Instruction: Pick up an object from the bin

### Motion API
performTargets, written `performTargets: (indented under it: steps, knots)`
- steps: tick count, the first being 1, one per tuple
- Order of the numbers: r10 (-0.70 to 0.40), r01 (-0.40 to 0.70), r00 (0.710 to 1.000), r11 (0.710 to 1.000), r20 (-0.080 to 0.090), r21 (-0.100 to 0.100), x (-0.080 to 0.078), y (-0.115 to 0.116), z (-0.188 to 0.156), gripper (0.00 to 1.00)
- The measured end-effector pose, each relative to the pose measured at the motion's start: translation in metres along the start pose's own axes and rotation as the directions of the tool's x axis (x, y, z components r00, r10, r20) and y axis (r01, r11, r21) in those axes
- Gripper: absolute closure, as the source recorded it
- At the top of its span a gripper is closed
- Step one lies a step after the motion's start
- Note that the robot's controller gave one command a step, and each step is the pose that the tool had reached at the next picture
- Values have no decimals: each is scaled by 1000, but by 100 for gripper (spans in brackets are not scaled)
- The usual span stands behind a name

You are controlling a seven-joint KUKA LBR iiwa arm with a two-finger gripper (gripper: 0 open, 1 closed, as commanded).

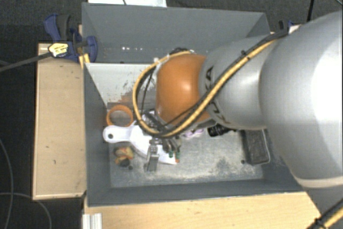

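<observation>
- Covers the right half of the grey bin (177, 35) with the thick silver arm (278, 88), reaching in from the right and cut off at the picture's edge.
- Bends down toward the bin's left-centre behind a rounded orange cover (179, 88), looped with black and yellow cables (140, 95).
- Points the gripper (153, 161) down at the floor near the front wall; impossible to judge as open or closed under the cover's shadow.
- Sits over the right end of a white scoop-shaped piece (120, 134), lying flat left of centre; touching or just above, hard to say.
- Leaves that piece's right part hidden beneath the wrist.
- Just left: a small brown lump (124, 153), too small to identify.
- Further back: an orange ring (120, 114), close by the left wall.
- Over to the right: a dark grey block (256, 147), partly under the arm.
</observation>
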State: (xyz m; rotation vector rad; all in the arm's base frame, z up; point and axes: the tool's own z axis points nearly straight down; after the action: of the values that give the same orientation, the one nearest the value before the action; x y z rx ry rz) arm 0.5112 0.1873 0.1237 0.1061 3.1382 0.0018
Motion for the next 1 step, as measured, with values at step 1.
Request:
performTargets:
  steps: [1]
  knots:
    - [2,-2,1000,1000,0,0,0,0,0,0]
